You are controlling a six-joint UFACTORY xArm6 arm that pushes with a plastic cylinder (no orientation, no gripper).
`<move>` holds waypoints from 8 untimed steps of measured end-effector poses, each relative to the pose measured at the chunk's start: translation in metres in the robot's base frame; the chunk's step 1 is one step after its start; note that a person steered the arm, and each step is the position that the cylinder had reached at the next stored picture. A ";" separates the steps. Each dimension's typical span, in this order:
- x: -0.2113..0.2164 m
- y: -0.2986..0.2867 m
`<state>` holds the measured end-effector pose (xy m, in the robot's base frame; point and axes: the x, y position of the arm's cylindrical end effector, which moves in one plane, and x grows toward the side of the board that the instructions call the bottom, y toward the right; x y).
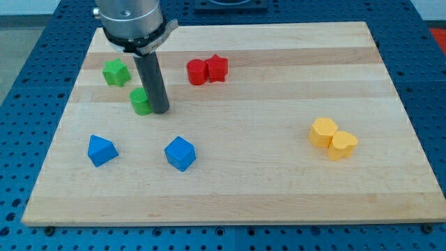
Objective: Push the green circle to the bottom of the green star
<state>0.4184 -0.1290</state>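
On a pale wooden board [390, 84], my tip [159, 110], a bare dark rod end gripping nothing, touches the small green circle block [141, 102] at its 3 o'clock side; that circle sits near the green star block [116, 72], at its 5 o'clock.

Bright, even overhead light, soft short shadows, sharp focus, no glare

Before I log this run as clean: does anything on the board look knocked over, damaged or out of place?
Nothing stands out. My tip sits against the view's right side of the green circle, below and right of the green star. The red pair, yellow pair and two blue blocks rest flat on the board.
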 end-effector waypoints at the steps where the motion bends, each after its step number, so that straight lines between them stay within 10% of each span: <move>1: 0.002 -0.003; 8: -0.018 -0.058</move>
